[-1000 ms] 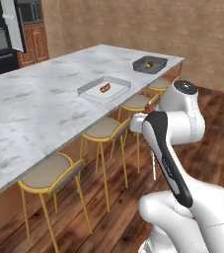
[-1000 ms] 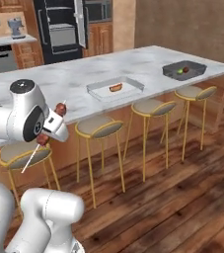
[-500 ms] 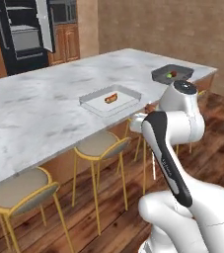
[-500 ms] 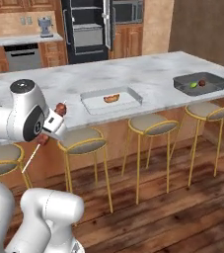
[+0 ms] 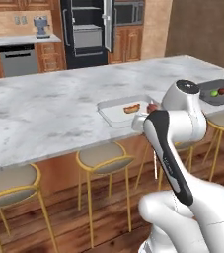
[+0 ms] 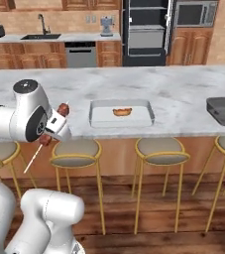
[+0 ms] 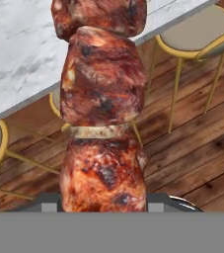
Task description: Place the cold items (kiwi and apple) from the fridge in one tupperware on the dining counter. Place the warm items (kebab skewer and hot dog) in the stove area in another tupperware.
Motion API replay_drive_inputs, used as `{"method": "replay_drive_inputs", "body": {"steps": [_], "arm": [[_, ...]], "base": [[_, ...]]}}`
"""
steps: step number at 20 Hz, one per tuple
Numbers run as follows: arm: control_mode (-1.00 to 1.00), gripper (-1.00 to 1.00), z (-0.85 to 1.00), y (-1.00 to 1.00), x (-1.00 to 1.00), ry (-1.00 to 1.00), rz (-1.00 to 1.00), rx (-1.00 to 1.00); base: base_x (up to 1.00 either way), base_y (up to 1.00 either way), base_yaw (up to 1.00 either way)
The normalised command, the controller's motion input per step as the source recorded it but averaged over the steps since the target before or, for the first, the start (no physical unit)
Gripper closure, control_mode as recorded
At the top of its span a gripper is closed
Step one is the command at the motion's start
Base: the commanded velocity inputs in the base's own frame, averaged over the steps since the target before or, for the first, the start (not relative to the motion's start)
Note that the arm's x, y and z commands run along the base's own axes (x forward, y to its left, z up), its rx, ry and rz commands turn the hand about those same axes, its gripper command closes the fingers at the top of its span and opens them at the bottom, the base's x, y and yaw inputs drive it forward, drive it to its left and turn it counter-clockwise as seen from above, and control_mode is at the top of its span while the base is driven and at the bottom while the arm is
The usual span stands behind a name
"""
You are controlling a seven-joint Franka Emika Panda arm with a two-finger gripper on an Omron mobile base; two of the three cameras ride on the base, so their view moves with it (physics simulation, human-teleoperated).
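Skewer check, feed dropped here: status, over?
Gripper shut on skewer. Clear tub ahead on counter, hot dog inside. Stools below counter edge.

Hot dog [image 6: 122, 112] lies in tupperware [image 6: 96, 117] on counter [image 6: 44, 94].

Even, bright rendered light with soft shadows under the stools [image 6: 162, 154], no glare, slightly coarse detail.
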Motion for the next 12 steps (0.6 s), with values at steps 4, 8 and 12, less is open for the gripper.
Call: {"method": "replay_drive_inputs", "body": {"steps": [4,8,12], "arm": [[1.0,1.0,0.0,0.0,0.0,0.0,0.0,0.0],[1.0,1.0,0.0,0.0,0.0,0.0,0.0,0.0],[1.0,1.0,0.0,0.0,0.0,0.0,0.0,0.0]], "base": [[0.6,-0.79,0.42],[0.67,-0.63,0.3],[0.7,-0.56,0.17]]}}
